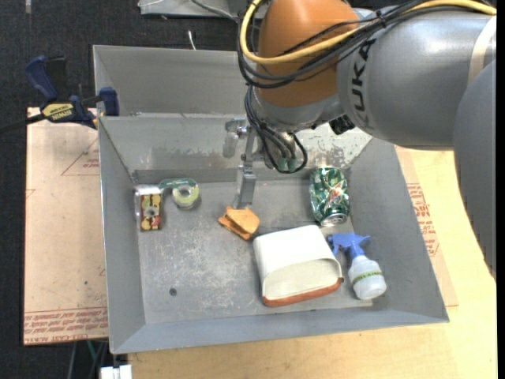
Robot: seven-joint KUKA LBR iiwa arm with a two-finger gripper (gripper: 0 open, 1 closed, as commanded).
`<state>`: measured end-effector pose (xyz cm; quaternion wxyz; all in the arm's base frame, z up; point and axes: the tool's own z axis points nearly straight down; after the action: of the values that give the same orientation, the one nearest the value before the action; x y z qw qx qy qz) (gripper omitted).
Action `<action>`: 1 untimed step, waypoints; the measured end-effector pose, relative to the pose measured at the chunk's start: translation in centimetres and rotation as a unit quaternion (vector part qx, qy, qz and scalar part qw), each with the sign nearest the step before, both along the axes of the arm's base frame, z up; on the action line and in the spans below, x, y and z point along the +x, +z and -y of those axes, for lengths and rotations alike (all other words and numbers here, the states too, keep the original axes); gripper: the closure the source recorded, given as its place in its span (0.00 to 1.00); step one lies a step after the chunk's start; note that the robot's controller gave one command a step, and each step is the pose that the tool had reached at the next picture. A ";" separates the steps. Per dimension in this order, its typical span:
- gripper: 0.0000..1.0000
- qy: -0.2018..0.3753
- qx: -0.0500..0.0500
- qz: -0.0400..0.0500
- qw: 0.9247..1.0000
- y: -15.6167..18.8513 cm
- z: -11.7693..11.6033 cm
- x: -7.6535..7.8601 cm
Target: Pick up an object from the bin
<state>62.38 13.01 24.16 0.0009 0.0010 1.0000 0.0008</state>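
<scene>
My gripper [245, 199] reaches down near the middle of the bin, its tip right above a small orange-brown wedge [240, 223] on the floor; whether they touch is unclear. Just right and below the wedge sits a white rounded block with a brown lower edge [296, 265]. A crushed green can [329, 197] lies to the right of the gripper.
A small spray bottle with a blue trigger [359, 268] lies at the right beside the white block. At the left lie a clear-green tape dispenser [183, 193] and a small dark and yellow pack [149, 210]. The arm's orange cover and cables hang over the bin's back.
</scene>
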 end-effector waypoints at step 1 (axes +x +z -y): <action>0.00 0.000 0.000 0.000 1.000 0.0 0.0 0.0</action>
<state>62.38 13.01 24.16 0.0009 0.0011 1.0000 0.0008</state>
